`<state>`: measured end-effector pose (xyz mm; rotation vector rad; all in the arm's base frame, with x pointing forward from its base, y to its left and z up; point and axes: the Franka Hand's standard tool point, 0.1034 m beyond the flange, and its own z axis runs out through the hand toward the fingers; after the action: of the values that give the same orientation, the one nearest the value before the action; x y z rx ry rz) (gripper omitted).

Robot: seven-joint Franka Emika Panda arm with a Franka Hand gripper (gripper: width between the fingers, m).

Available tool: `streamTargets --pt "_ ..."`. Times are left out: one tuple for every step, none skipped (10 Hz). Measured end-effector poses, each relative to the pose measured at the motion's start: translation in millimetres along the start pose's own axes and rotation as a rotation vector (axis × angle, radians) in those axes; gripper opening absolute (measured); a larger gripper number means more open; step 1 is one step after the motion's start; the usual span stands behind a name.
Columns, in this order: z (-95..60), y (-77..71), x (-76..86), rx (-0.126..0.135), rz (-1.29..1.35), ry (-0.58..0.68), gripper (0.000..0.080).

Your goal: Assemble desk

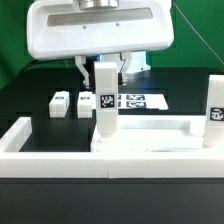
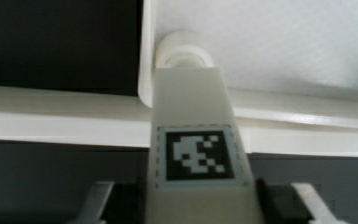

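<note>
It looks like a robotics lab bench: a black table (image 1: 25, 100) against a green backdrop (image 1: 10, 40), with a marker board (image 1: 135, 101) lying on it.

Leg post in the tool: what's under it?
The leg post, upright in the tool, stands over the white tabletop near its corner. In the wrist view its lower end meets a rounded white bump; the post covers the joint, so seating cannot be seen.
</note>
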<state>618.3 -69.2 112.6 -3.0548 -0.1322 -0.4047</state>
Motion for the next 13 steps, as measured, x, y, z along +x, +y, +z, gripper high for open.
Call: streamTargets --pt "1.7 0.7 -1.8 0.000 0.002 -0.003 0.0288" --pt "4.1 0.8 -4.9 -0.002 0.003 -0.006 0.0288" --pt "6.4 0.5 -7.6 -0.006 0.002 -0.005 0.0288" --pt "8.3 0.1 -8.7 -0.012 0.001 0.002 0.0288" --pt "9.2 -0.2 -8.7 -0.020 -0.001 0.015 0.0288" --pt "9.7 0.5 -8.2 -0.033 -0.008 0.034 0.0288" --pt "9.7 1.4 -7.9 -0.041 -0.010 0.044 0.0288" --pt "9.7 1.4 -7.8 -0.040 -0.009 0.043 0.0297" --pt "9.8 1.5 -7.9 -0.040 -0.009 0.043 0.0297" --pt "9.6 1.6 -7.7 -0.039 -0.009 0.042 0.0468" --pt "8.1 1.8 -6.1 -0.034 -0.008 0.036 0.0607" --pt "6.0 2.8 -3.1 -0.029 -0.007 0.032 0.0607" --pt "2.8 4.0 0.1 -0.023 -0.006 0.027 0.0637"
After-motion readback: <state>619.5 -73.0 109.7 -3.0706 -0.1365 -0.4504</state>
